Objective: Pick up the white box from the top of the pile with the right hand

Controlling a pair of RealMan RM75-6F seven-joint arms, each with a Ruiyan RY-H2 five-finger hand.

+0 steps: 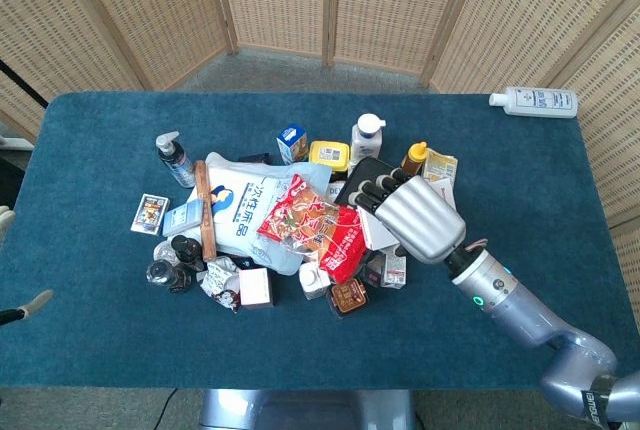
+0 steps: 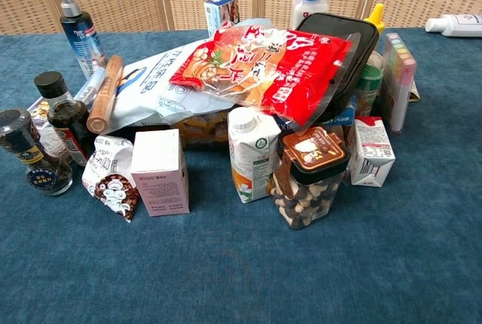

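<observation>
Lift step: right hand (image 1: 418,218) grips white box (image 1: 378,233) above pile (image 1: 300,220); next, raise clear; left hand partly seen at left edge.

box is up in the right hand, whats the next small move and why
Probably carry it a little to the right, away from the pile. The right hand grips the white box above the red bag and black case; bare table lies to its right.
</observation>
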